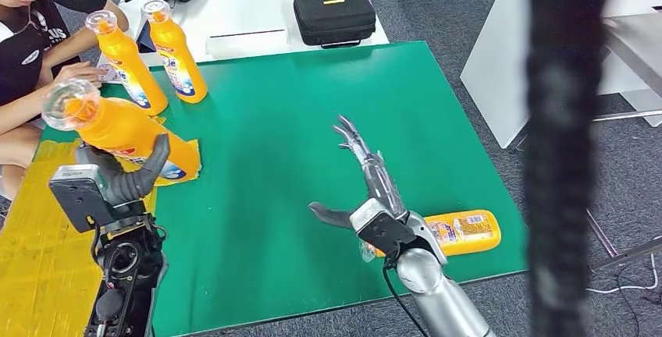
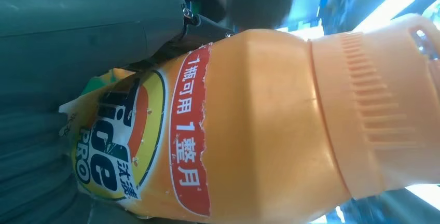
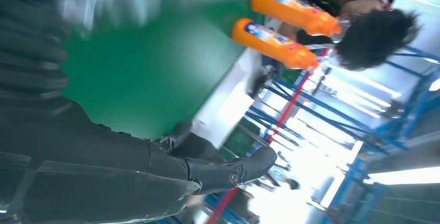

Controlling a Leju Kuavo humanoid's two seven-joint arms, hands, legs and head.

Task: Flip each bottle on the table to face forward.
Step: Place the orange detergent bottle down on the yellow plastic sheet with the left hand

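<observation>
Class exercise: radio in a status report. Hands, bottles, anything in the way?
Left hand gripping held bottle. Right hand open, empty. Lying bottle by right wrist. Two standing bottles; person's hand beside them.

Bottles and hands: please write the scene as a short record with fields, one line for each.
surface: green table mat
left hand: grips an orange bottle, lifted and tilted, front label seen in the left wrist view
right hand: holds nothing, fingers spread above the mat
lying bottle: on its side near the mat's front edge, beside the right wrist
standing bottles: two, upright at the far left of the mat
person: sits at the far left, one hand at the standing bottles
</observation>
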